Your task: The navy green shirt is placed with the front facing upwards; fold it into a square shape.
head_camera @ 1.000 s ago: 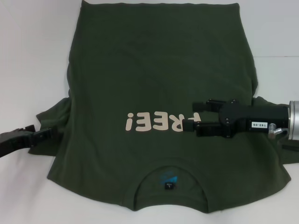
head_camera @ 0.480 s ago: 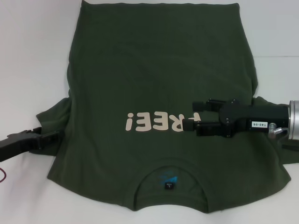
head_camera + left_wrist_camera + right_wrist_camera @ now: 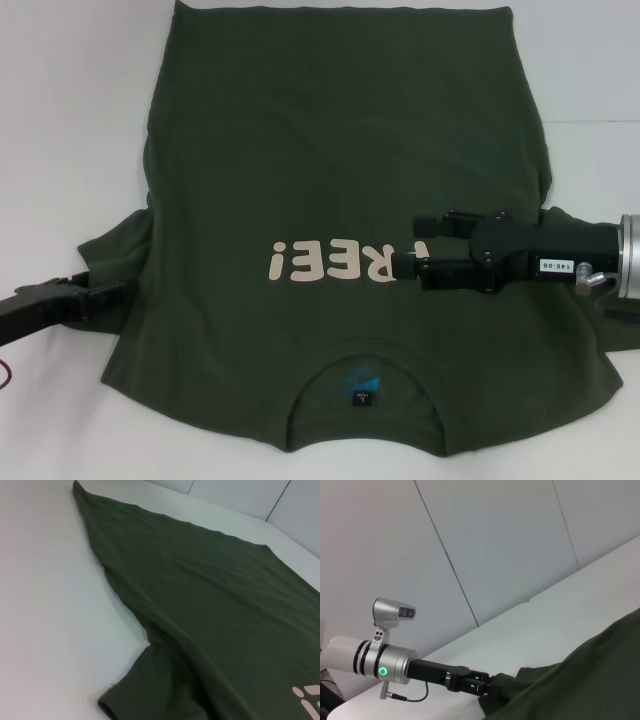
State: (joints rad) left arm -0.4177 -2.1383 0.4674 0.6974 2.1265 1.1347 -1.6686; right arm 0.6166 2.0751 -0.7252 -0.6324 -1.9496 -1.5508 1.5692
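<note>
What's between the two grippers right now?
Head view: only the navy green shirt, namely its chest with the cream FREE! lettering, lies between the left gripper at its sleeve and the right gripper over the chest.

1. Desk (image 3: 70, 120): plain white surface, evenly lit, filling the head view.
2. Wall (image 3: 485, 540): pale grey panels divided by thin dark seams, rising directly behind the desk's far edge.
3. Lighting: soft, diffuse, without hard shadows.
</note>
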